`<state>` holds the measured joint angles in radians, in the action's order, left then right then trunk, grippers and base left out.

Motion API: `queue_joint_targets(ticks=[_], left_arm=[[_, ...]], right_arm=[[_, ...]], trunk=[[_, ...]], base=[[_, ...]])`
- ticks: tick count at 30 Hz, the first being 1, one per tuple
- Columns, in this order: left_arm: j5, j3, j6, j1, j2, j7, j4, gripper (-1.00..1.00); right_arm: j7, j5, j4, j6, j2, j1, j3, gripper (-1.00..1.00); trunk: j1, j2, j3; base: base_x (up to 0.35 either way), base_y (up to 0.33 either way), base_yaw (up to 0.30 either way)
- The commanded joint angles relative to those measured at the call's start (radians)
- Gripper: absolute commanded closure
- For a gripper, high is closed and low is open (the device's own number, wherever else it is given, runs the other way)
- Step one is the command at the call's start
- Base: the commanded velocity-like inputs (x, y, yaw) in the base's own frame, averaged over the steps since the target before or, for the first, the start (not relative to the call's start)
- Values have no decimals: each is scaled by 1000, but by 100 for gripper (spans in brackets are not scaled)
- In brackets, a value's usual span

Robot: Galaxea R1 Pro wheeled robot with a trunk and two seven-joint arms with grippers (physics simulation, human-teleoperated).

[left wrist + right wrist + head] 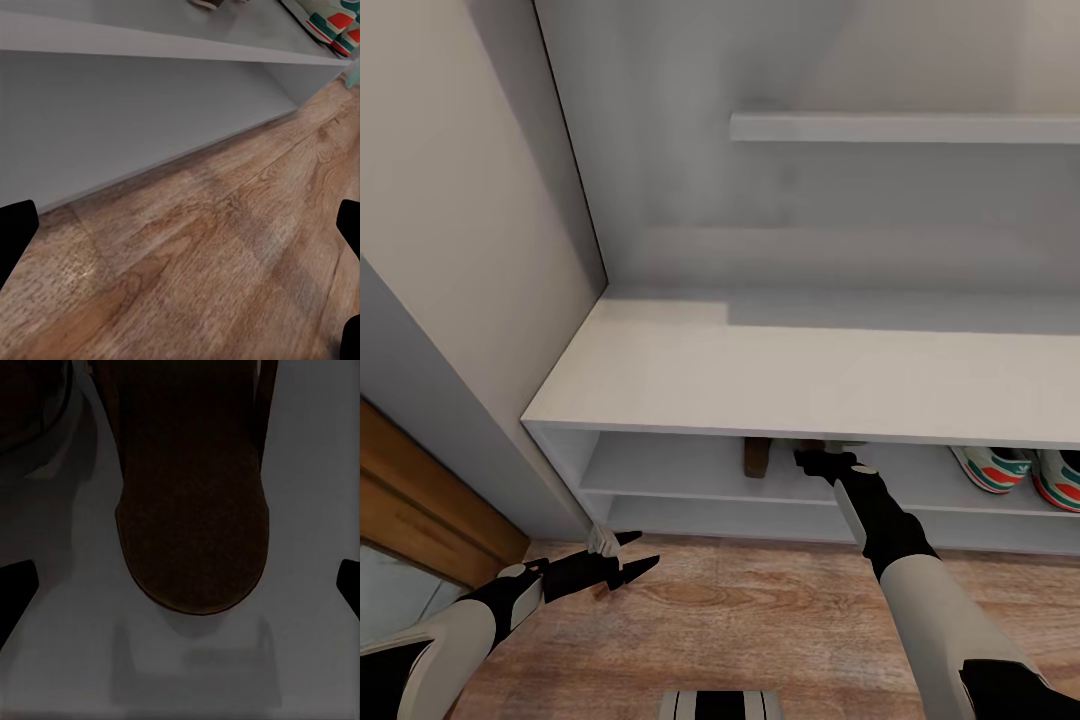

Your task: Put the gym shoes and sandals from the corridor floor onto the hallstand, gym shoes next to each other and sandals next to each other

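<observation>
Right hand point(822, 462) is seen open over a sandal point(191, 510) on the hallstand point(800, 380) shelf — left hand point(632, 556) open, empty.

The hallstand point(760, 380) is pale grey throughout, shelves and back panel alike. On its upper open shelf the two gym shoes point(1020, 472) are white with green stripes and red-orange patches, and a sandal point(191, 525) is dark brown (nearly black in the shelf's shadow). The corridor floor point(760, 620) is light brown wood plank with darker grain and knots.
</observation>
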<state>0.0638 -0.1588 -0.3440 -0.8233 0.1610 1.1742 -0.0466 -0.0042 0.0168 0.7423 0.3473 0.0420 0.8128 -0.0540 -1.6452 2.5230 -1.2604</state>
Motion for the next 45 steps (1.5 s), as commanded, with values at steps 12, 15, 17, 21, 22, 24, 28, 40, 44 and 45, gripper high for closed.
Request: queue_joint_targets(ticks=[12, 15, 17, 21, 22, 24, 28, 40, 44, 45], left_arm=[[7, -7, -4, 0, 0, 2, 0, -100], [7, -7, -4, 0, 0, 2, 0, -100], [7, -7, -4, 0, 0, 2, 0, -100], [7, -7, -4, 0, 0, 2, 0, -100], [7, -7, -4, 0, 0, 2, 0, -100], [7, -7, -4, 0, 0, 2, 0, -100], [7, -7, -4, 0, 0, 2, 1, -100], [7, -7, -4, 0, 0, 3, 1, -100], [7, -7, -5, 0, 0, 4, 0, -100], [7, -7, -4, 0, 0, 4, 0, -100]], right_arm=[[0, 1, 2, 6, 1, 0, -3, -100], [0, 1, 2, 6, 1, 0, -3, -100], [0, 0, 2, 6, 1, 0, -3, -100], [0, -3, 2, 4, 1, 0, -3, -100], [0, -4, 2, 4, 1, 0, -3, -100], [0, -4, 2, 4, 1, 0, -3, -100], [1, -1, 1, 4, 1, -2, -4, -100], [1, 2, 1, 4, 1, -12, -4, -100], [1, 3, 4, 4, 1, -13, -4, -100], [1, 3, 4, 4, 1, -13, -4, -100]], trunk=[[0, 0, -1], [0, 0, -1], [0, 0, -1], [0, 0, -1], [0, 0, -1], [0, 0, -1], [0, 0, -1], [0, 0, -1], [0, 0, -1], [0, 0, -1]], base=[[-224, 0, 0], [-335, 0, 0], [-337, 0, 0], [-337, 0, 0], [-337, 0, 0], [-333, 0, 0], [-318, 0, 0], [-92, 0, 0], [0, 0, 0], [0, 0, 0]])
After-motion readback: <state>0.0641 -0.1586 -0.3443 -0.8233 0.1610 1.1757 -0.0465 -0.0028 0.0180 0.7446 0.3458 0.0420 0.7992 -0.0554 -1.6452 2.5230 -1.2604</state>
